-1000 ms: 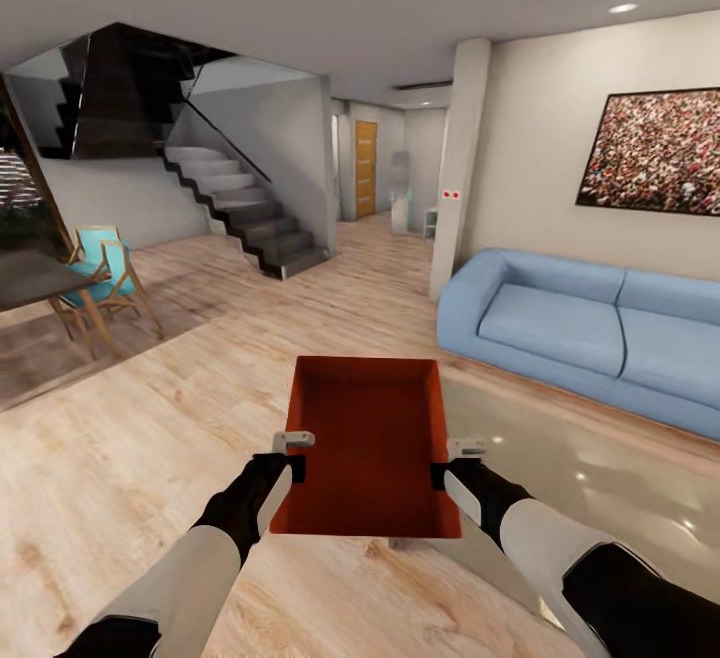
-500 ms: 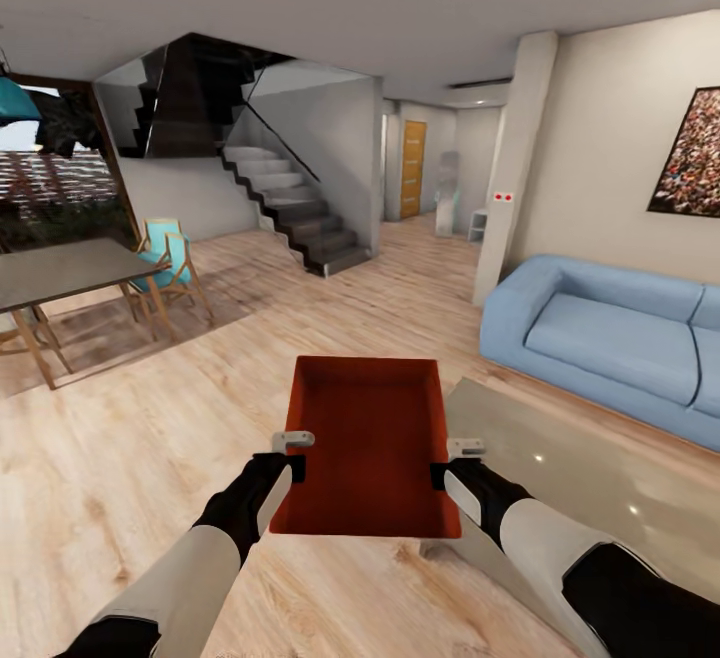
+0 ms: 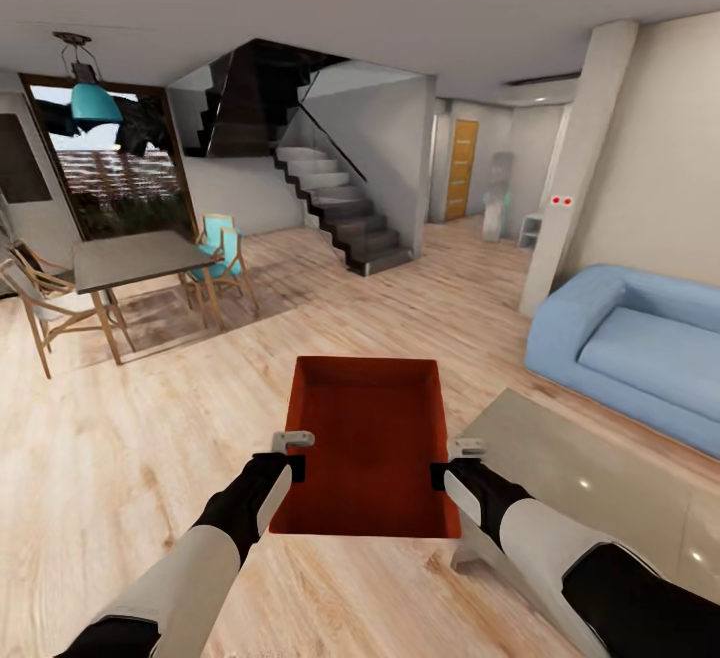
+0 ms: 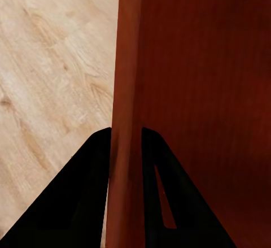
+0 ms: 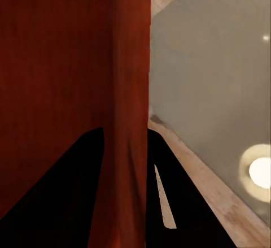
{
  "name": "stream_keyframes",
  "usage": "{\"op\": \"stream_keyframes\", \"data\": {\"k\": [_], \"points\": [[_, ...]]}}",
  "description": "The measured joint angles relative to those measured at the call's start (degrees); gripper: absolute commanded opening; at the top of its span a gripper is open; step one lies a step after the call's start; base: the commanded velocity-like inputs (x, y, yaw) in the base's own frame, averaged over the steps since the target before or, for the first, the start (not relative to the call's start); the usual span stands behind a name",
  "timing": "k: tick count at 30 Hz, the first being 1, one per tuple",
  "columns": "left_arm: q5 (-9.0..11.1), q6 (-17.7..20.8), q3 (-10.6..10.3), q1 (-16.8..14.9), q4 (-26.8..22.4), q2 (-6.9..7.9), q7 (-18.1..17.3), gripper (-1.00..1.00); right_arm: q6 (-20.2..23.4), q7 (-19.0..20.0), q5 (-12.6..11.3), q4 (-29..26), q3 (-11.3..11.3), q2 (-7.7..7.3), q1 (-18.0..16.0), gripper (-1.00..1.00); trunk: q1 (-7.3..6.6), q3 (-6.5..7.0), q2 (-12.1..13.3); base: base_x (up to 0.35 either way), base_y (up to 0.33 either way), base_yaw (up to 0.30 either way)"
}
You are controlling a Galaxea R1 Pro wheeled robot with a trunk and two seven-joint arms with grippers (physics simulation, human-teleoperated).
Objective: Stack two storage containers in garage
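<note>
Container centre btwn left hand & right hand; sofa right, table left.

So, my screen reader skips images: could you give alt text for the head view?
Both grippers, left and right, clamp the side walls of an orange-red storage container over light wood flooring; a blue sofa sits right, stairs ahead.

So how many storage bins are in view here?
1. One bin is held over the wood floor, left tool and right tool each clamping a side wall. The second may be elsewhere, unseen.
</note>
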Motion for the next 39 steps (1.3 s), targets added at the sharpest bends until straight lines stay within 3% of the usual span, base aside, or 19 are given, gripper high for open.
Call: {"op": "stream_keyframes", "data": {"k": [19, 35, 39], "points": [[0.0, 0.1, 0.0, 0.0, 0.0, 0.0, 0.0, -1.0, 0.1, 0.0, 0.0, 0.0, 0.0, 0.0, 0.0, -1.0, 0.0, 0.0, 0.0, 0.0, 0.0, 0.294], [-0.3, -0.5, 0.0, 0.0, -0.1, 0.06, -0.3, -1.0, -0.6, 0.0, 0.3, 0.0, -0.2, 0.08, 0.0, -1.0, 0.0, 0.0, 0.0, 0.0, 0.0, 0.018], [-0.3, -3.9, -0.2, 0.0, 0.7, 0.06, -0.6, -1.0, -3.5, -0.1, 0.2, 0.1, 0.3, -0.01, 0.0, -1.0, 0.0, 0.0, 0.0, 0.0, 0.0, 0.0]]}}
